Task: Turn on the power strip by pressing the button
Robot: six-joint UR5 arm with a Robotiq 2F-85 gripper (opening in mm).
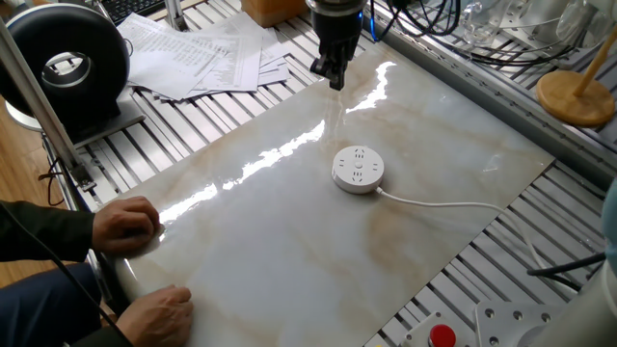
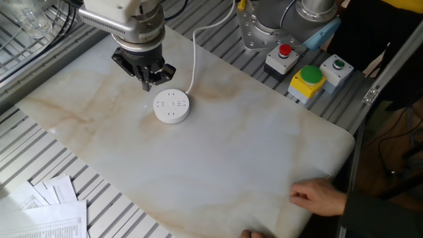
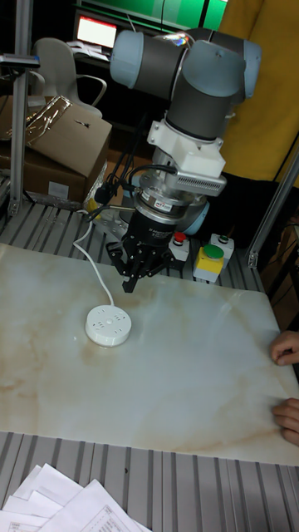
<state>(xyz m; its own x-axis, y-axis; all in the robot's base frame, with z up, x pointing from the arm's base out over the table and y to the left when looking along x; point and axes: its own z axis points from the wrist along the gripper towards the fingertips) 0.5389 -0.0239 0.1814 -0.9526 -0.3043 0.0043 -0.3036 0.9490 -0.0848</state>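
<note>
No writing is legible anywhere. The pincer [image 2: 148, 82] hangs above a glossy marble-patterned worktop [image 2: 231, 152], its fingers closed. The power strip [image 2: 171, 106] lies just beside and below it.

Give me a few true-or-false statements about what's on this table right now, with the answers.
1. The gripper is pressing on the power strip. False: it hangs above the slab, beside the strip, apart from it.
2. The strip's cord runs off the slab. True.
3. Two hands rest at the slab's edge. True.
4. The strip is square and black. False: it is round and white.
5. Papers lie on the slab. False: they lie on the table beside it.
</note>
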